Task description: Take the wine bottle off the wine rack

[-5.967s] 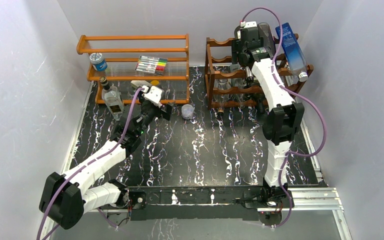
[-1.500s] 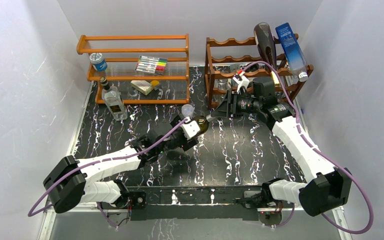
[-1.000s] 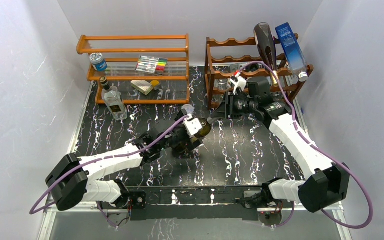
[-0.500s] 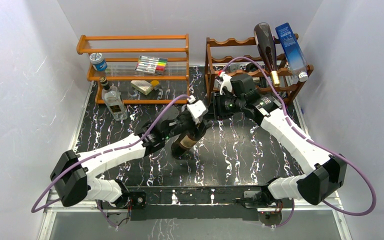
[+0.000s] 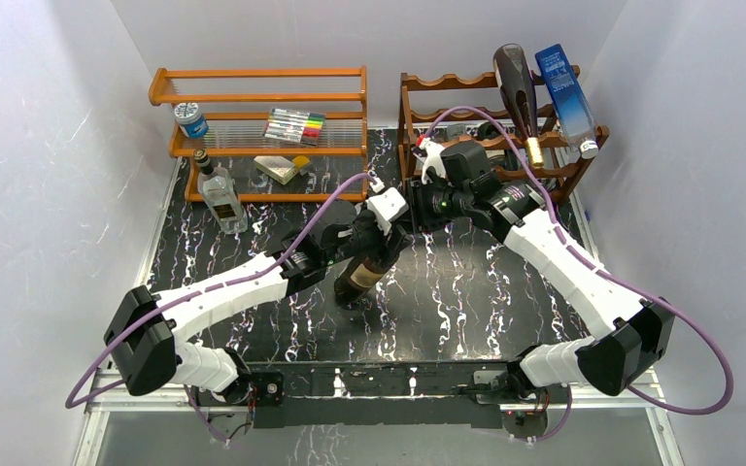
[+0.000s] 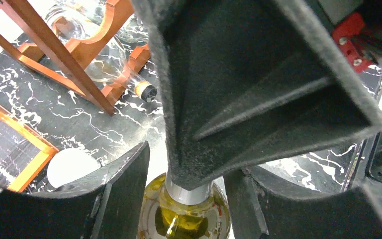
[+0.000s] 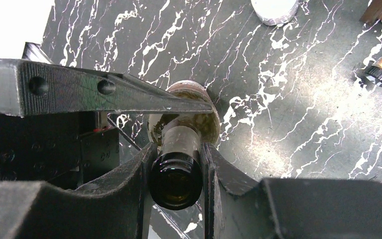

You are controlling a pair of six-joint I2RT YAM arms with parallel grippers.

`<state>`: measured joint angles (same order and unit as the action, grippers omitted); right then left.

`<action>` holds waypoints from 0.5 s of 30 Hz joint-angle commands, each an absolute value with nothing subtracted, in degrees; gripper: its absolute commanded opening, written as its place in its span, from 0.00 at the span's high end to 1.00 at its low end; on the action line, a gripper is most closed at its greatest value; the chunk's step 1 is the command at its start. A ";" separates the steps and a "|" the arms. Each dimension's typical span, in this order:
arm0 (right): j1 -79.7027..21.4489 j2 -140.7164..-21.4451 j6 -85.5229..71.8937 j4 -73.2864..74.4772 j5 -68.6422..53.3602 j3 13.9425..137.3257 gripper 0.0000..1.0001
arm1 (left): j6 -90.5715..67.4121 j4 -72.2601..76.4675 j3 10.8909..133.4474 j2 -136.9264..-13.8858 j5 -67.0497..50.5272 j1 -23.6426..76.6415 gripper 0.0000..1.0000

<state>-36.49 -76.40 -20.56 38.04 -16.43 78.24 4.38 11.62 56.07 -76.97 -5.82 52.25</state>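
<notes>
The wine bottle (image 5: 359, 277) stands tilted on the black marble table (image 5: 466, 291), in front of the dark wooden wine rack (image 5: 427, 83). My right gripper (image 5: 403, 218) is shut on the bottle's neck; its fingers (image 7: 144, 174) press both sides of the dark mouth of the bottle (image 7: 175, 174). My left gripper (image 5: 371, 245) reaches in from the left. Its jaws stand against the two sides of the bottle's shoulder (image 6: 184, 219), just below the silver neck band. The right gripper's finger (image 6: 258, 89) fills the top of the left wrist view.
On the rack lie a dark bottle (image 5: 515, 73) and a blue carton (image 5: 565, 92); clear bottles fill its lower rows. The orange shelf (image 5: 257, 97) holds markers (image 5: 294, 126). A clear liquor bottle (image 5: 219, 194) stands at its left end. A small white cup (image 7: 274, 6) sits near the rack.
The right arm has swung the bottle left and stood it base-down on the table. The left arm has moved across to the bottle's shoulder and its jaws have closed in on it.
</notes>
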 commanded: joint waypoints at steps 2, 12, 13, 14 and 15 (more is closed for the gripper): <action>-37.06 -74.99 -21.09 32.58 -18.89 81.64 1.00 | 4.06 11.62 57.74 -77.05 -2.70 52.25 0.52; -37.04 -73.59 -20.61 31.31 -18.79 82.04 0.57 | 6.70 9.10 57.99 -76.85 -1.43 52.32 0.86; -37.03 -73.30 -20.49 30.85 -18.48 82.02 0.49 | 6.84 8.98 57.62 -76.23 -1.29 52.30 0.90; -37.01 -72.92 -20.52 30.40 -18.20 82.00 0.42 | 6.95 8.86 57.25 -75.58 -1.23 52.30 0.94; -37.05 -72.56 -20.48 29.95 -18.01 82.01 0.33 | 7.02 8.84 56.78 -74.90 -1.23 52.29 0.96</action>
